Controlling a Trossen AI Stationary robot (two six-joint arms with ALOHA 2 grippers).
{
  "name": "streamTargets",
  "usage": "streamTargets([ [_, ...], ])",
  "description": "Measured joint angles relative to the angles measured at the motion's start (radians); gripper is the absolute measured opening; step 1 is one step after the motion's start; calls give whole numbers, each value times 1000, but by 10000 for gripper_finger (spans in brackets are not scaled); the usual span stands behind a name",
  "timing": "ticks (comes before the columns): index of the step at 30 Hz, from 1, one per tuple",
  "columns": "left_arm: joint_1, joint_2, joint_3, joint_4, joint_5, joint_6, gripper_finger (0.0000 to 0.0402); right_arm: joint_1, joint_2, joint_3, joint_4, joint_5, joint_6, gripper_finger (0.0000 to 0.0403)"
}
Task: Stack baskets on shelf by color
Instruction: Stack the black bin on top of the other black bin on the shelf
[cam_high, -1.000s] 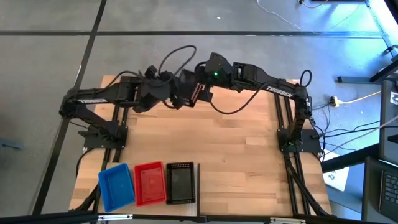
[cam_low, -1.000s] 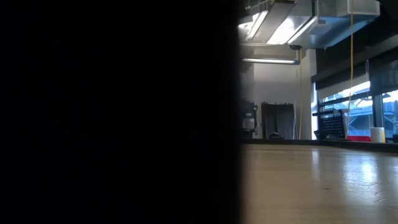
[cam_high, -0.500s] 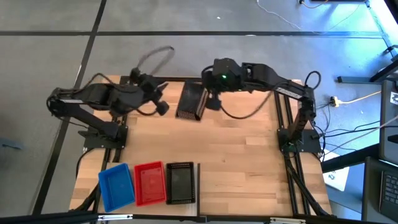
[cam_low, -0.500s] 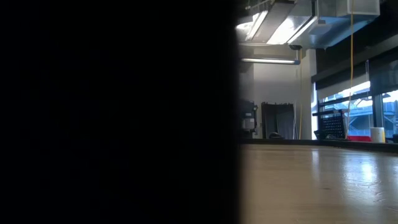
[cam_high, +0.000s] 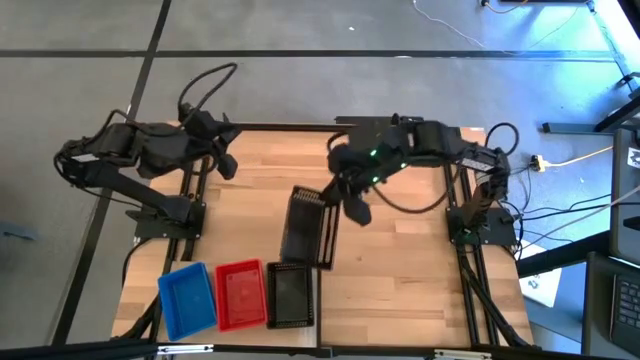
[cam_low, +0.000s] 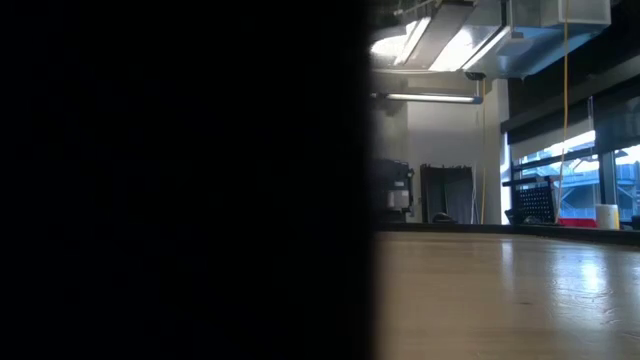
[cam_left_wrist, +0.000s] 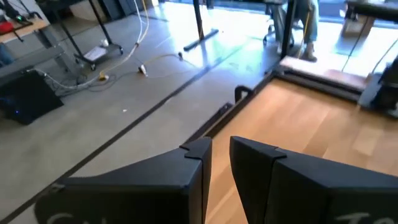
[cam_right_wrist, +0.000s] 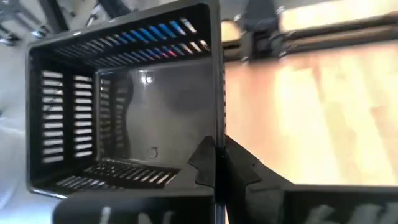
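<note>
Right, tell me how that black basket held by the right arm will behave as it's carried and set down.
The black basket is probably light: its walls are mostly slots. It looks stiff, since it holds its box shape while the right gripper pinches only one wall. Held at one edge, it hangs tilted in the high view, so it may swing or tip on landing.

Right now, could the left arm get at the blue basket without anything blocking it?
Probably yes: the left tool hangs at the table's far left, and bare tabletop lies between it and the blue basket.
</note>
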Motion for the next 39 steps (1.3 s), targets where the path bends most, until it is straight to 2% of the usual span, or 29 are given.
streamTargets([
  [3,0,-14,-1,-24,9,0,52,31,33,-1,11,-36,46,0],
  [9,0,-24,-2,-81,73,-23,50,80,101,-1,21,-104,31,0],
  [18,0,-23,-2,-114,105,-26,50,124,178,-2,76,-112,132,0],
  [20,0,-23,-2,-116,167,-27,50,127,192,-2,94,-113,152,0],
  [25,0,-35,-2,-117,503,-6,52,131,235,-2,104,-114,164,0],
  [29,0,-35,-2,-118,671,4,52,131,265,-2,103,-114,206,0],
  [31,0,-46,-2,-120,703,4,53,133,279,-1,103,-117,207,0],
  [39,0,-66,-2,-124,706,4,53,148,289,-2,96,-136,204,0],
])
